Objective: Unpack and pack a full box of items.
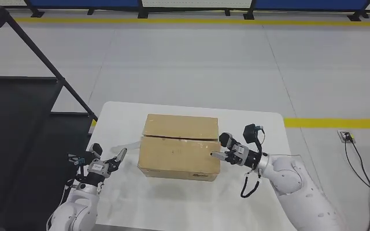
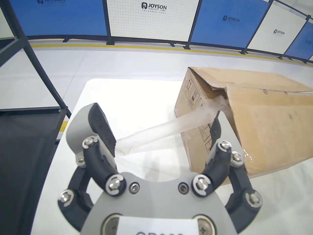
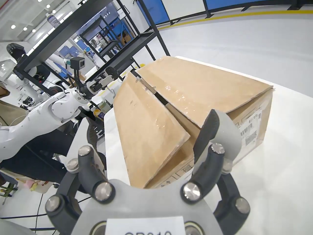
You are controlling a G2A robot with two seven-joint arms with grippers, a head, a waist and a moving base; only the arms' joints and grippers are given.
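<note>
A brown cardboard box (image 1: 179, 147) stands in the middle of the white table (image 1: 173, 202), its top flaps down with a seam along the middle. A strip of clear tape (image 2: 171, 125) peels away from the box's end seam (image 2: 220, 91) and ends free just beyond my left gripper (image 2: 156, 116), which is open and sits left of the box (image 1: 108, 153). My right gripper (image 1: 218, 146) is open at the box's right end. In the right wrist view its fingers (image 3: 215, 133) straddle the slightly raised edges of the flaps (image 3: 151, 123).
A black metal rack (image 1: 29, 115) stands just left of the table. Blue and white fence panels (image 2: 151, 8) and a yellow floor line (image 1: 324, 122) lie behind. Bare table surface shows in front of the box.
</note>
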